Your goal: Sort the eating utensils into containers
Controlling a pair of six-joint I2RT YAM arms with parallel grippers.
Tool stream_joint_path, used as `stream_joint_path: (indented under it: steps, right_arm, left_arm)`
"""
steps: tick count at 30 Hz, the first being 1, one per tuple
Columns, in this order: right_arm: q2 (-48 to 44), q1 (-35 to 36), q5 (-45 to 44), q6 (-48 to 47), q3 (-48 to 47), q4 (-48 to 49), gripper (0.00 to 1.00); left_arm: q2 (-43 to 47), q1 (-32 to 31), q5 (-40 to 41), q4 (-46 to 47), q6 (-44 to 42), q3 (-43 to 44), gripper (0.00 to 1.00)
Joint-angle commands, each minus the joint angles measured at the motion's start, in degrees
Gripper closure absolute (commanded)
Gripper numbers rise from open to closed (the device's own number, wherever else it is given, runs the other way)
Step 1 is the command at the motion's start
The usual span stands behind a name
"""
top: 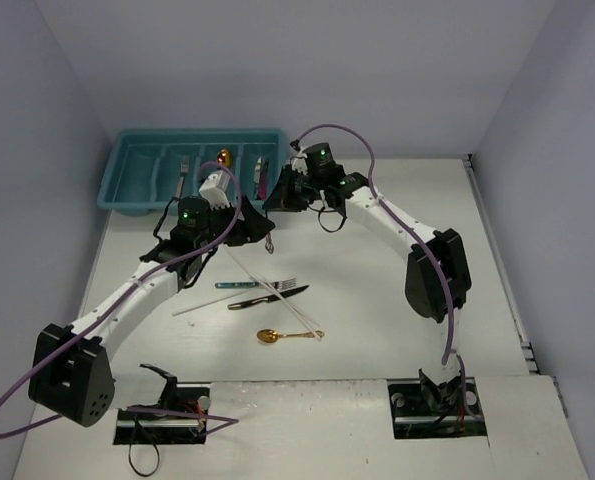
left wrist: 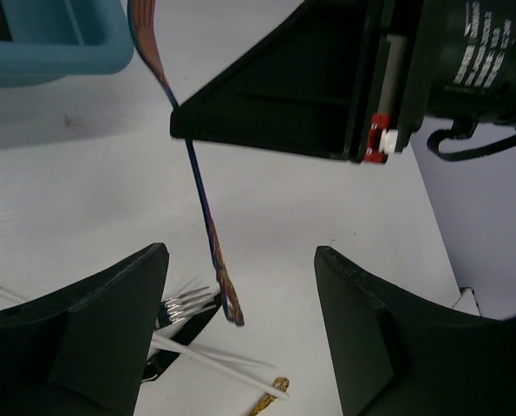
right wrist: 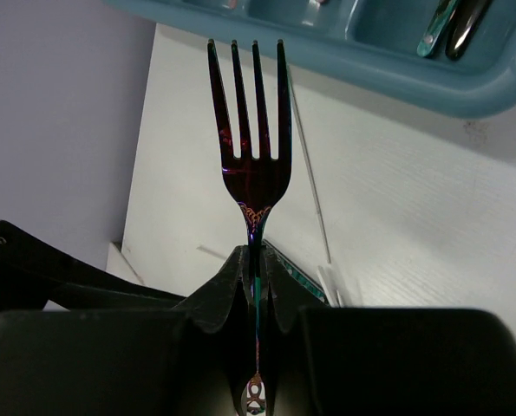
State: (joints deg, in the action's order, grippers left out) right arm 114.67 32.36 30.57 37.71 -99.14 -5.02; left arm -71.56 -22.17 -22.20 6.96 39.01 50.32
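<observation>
My right gripper (top: pixel 278 196) (right wrist: pixel 259 253) is shut on a dark iridescent fork (right wrist: pixel 251 147), tines pointing toward the teal tray (right wrist: pixel 388 76). The fork's handle hangs down (top: pixel 269 239). My left gripper (top: pixel 249 228) (left wrist: pixel 240 256) is open, and the hanging handle (left wrist: pixel 207 217) lies between its fingers without touching them. The right gripper's black body (left wrist: pixel 327 95) is just above. The tray (top: pixel 137 190) at the far left holds a fork, a gold spoon (top: pixel 224 157) and knives. On the table lie a teal-handled fork (top: pixel 257 285), a black knife (top: pixel 269 296), a gold spoon (top: pixel 287 336) and white chopsticks (top: pixel 239 268).
Grey walls close in the table at the left, back and right. Purple cables loop off both arms. Both arm bases stand at the near edge. The loose utensils lie in the middle, in front of both grippers.
</observation>
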Motion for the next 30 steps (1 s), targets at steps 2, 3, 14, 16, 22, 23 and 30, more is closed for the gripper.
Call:
stream_joint_path:
  steps: [2,3,14,16,22,23,30]
  right_arm:
    - [-7.3,0.9,0.2,3.9,0.7,6.3,1.00]
    - [-7.5,1.0,0.4,4.1,0.7,6.4,1.00]
    - [-9.3,3.0,3.9,5.1,1.3,8.9,1.00]
    - [-9.5,3.3,4.2,4.7,1.6,9.1,1.00]
    - [-9.3,3.6,5.1,4.9,3.4,10.1,1.00]
    - [-9.3,3.6,5.2,4.9,3.4,10.1,1.00]
    - [-8.9,-0.8,9.4,-0.1,-2.0,10.5,0.27]
  left_arm:
    - [-2.2,-0.1,0.6,2.1,-3.2,6.3,0.34]
    - [-2.8,-0.1,0.4,2.0,-3.6,6.5,0.35]
    - [-5.2,0.0,-3.4,2.0,-7.0,5.3,0.52]
    - [-5.2,0.0,-3.7,2.1,-7.4,5.7,0.59]
    - [-4.2,0.0,-5.6,2.0,-8.2,6.0,0.96]
    - [-3.9,0.0,-5.8,2.0,-8.2,6.0,0.99]
    - [-1.4,7.1,-6.9,-5.8,-7.4,7.8,1.00]
